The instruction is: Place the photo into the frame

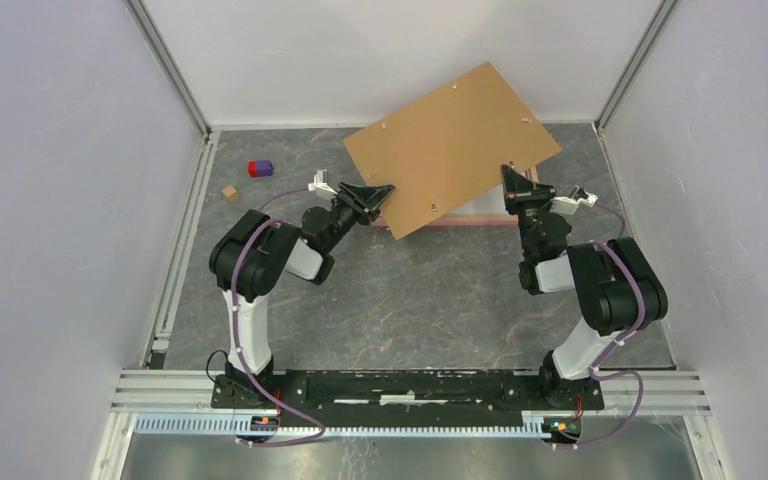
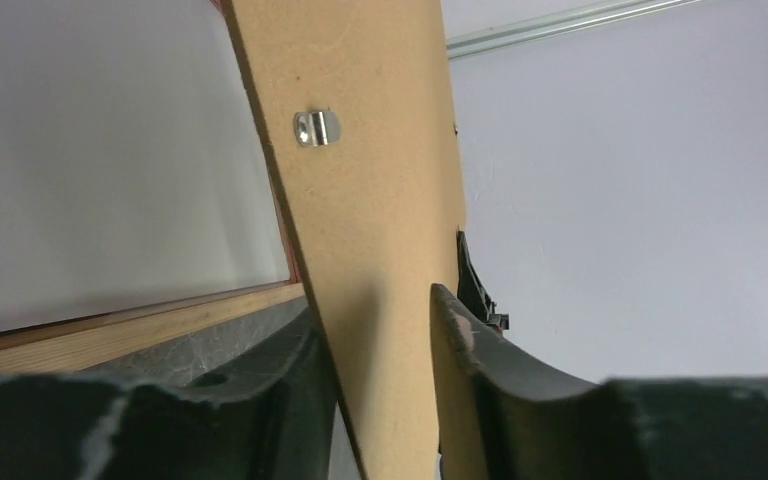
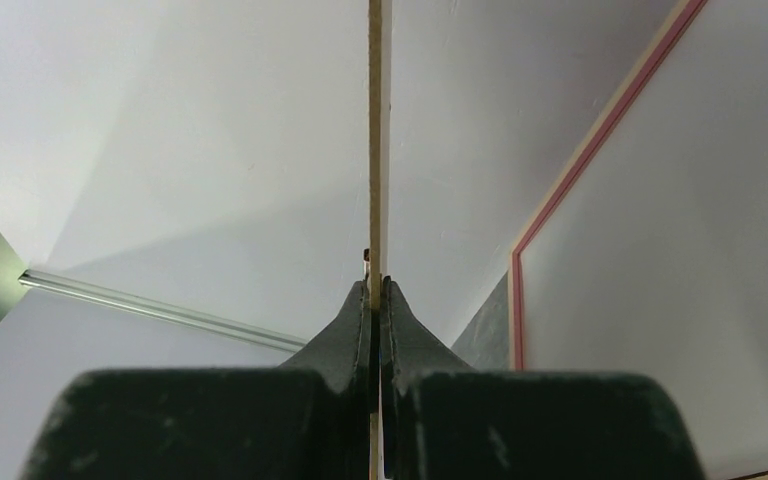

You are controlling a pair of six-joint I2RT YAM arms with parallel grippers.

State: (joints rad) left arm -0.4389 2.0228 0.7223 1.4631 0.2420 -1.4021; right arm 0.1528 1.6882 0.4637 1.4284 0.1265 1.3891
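Holding backing board (image 1: 452, 145) tilted over frame (image 3: 556, 195), upper centre: right gripper (image 1: 512, 178) clamping its edge, left gripper (image 1: 380, 193) fingers apart, straddling it. Judging photo (image 3: 680, 260) seated; next, lowering board squarely.

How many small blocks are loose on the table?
2. A purple-and-red block near the far-left corner, and a tan cube just nearer and left of it. The raised backing board could hide others.

Pale lavender walls (image 1: 60, 150) enclose a grey marbled tabletop (image 1: 410, 290).
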